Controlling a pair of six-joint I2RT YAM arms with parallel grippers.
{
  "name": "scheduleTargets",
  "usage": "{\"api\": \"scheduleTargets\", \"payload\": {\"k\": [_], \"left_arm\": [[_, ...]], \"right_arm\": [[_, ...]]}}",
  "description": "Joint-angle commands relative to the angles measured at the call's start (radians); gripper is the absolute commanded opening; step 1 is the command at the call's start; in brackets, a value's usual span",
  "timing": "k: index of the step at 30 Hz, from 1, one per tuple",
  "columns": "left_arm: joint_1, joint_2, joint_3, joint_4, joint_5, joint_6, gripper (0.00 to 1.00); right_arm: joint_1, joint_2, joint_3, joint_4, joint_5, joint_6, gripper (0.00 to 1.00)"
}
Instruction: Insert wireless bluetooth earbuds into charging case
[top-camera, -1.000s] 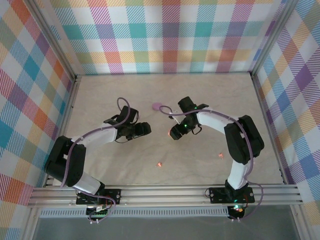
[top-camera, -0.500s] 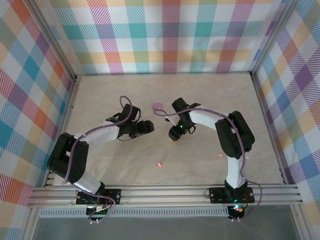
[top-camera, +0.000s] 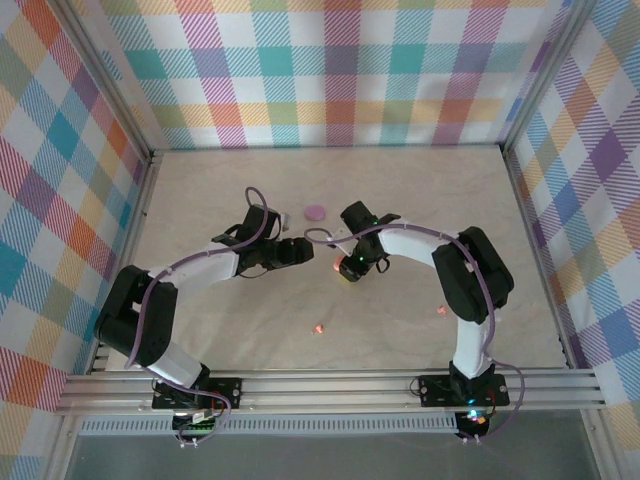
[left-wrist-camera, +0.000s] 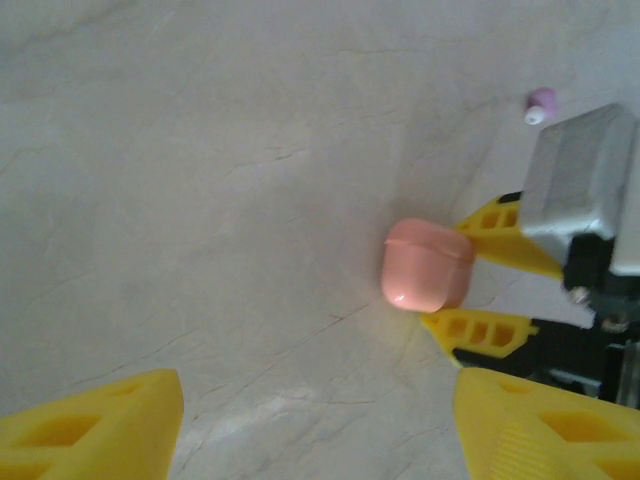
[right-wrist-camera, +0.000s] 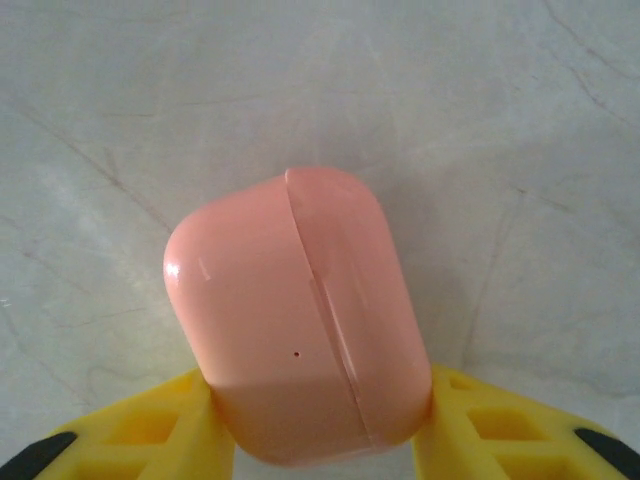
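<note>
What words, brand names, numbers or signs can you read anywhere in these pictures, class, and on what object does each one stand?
None can be read. The pink charging case, gripped by the right gripper, shows only a seam and a tiny pinhole, no lettering. The purple case is too small in the top view to tell. The table and the plaid walls bear no writing.

path ahead of left claw (left-wrist-camera: 318, 390): blocked by pink case (left-wrist-camera: 425, 268) held in right claw (left-wrist-camera: 448, 272) | left of case: free table (left-wrist-camera: 200, 200)
</note>
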Motion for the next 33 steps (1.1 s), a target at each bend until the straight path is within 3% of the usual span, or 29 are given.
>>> {"api": "scheduleTargets", "payload": {"k": [1,9,17,24,28,33], "left_arm": [[0.001,-0.061,-0.017,0.088,0.057,0.062,0.71],[0.011,-0.181,-0.183,0.436,0.218,0.114,0.71],[0.009,-0.169,-0.100,0.388,0.406,0.154,0.68],[-0.003,-0.169,-0.090,0.439,0.456,0.142,0.67],[-0.029,-0.149,-0.043,0.364,0.465,0.177,0.66],[-0.035,-0.136,-0.041,0.415,0.463,0.151,0.57]], "right_arm": [[0.012,-0.076,-0.029,0.067,-0.034,-0.031,0.37],[0.031,-0.226,-0.116,0.191,-0.033,-0.017,0.34],[0.091,-0.403,-0.205,0.313,0.071,-0.118,0.33],[0.104,-0.527,-0.249,0.387,0.070,-0.176,0.33],[0.117,-0.546,-0.254,0.381,0.062,-0.215,0.33],[0.136,-0.553,-0.257,0.377,0.065,-0.233,0.33]]}}
